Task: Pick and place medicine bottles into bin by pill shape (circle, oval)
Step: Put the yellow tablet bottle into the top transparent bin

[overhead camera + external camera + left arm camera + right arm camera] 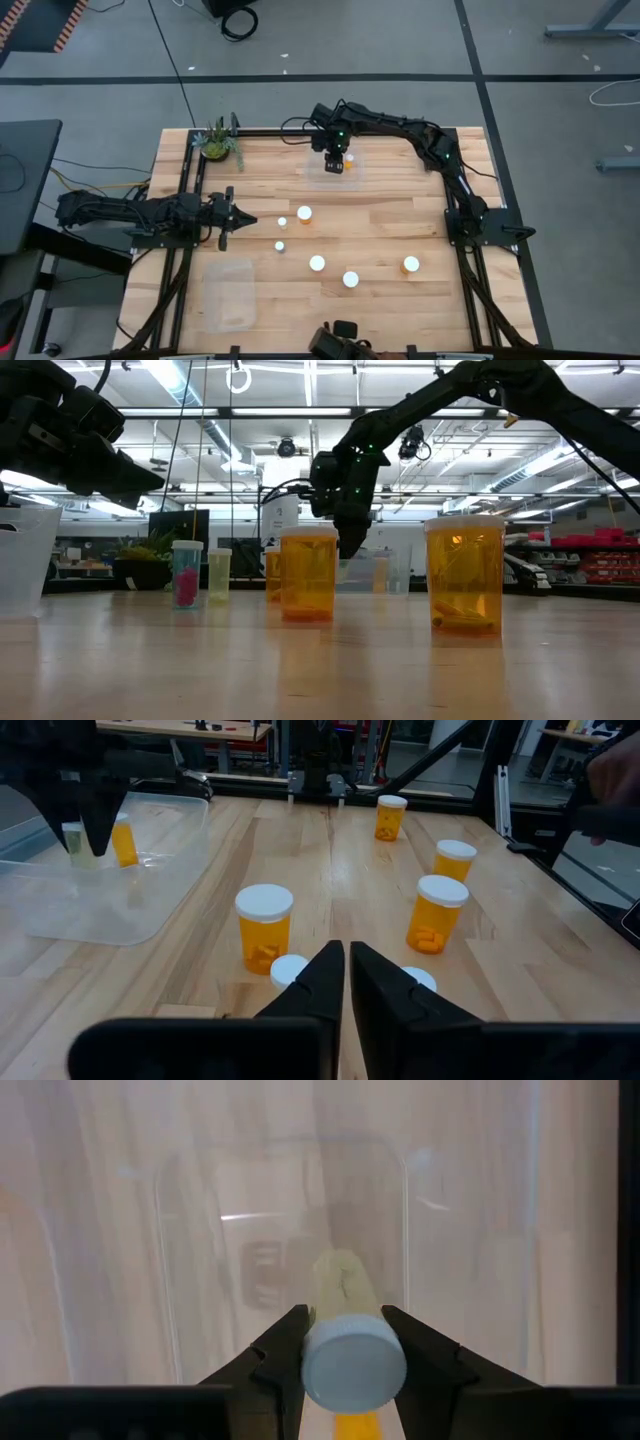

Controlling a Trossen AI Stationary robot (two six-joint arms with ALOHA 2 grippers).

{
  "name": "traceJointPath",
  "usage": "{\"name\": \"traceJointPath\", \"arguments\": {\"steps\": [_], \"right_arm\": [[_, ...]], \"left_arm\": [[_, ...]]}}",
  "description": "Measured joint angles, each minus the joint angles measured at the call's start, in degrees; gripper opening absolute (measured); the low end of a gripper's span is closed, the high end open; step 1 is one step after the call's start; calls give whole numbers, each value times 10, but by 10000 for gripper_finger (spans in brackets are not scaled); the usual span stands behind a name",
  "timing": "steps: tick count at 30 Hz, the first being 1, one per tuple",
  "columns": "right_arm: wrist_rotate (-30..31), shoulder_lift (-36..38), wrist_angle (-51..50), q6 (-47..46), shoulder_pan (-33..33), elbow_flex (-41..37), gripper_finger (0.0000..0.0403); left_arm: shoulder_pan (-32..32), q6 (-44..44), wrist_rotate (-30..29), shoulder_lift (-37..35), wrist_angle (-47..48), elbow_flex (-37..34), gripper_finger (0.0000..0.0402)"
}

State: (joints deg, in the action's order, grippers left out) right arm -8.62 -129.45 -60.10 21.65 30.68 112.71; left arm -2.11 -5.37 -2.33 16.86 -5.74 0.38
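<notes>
The right gripper (pixel 345 1342) is clamped on a medicine bottle (pixel 352 1363), cap between its fingers, right above the clear bin (pixel 337 168); the left gripper (pixel 347 963) is pinched together, loose bottles (pixel 264 926) just ahead

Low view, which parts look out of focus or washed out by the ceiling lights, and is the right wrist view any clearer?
Low view: the two nearest bottles are fairly sharp, the left gripper is a dark silhouette against bright ceiling strips, and the room behind is soft. Right wrist view: the held bottle is clear, the clear bin hazy with glare.
</notes>
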Motion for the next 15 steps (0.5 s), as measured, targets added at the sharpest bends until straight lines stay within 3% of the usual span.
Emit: {"name": "traceJointPath", "arguments": {"steps": [15], "right_arm": [[28,2,36,4,1,-44,140]], "left_arm": [[0,0,0,0,0,0,25]]}}
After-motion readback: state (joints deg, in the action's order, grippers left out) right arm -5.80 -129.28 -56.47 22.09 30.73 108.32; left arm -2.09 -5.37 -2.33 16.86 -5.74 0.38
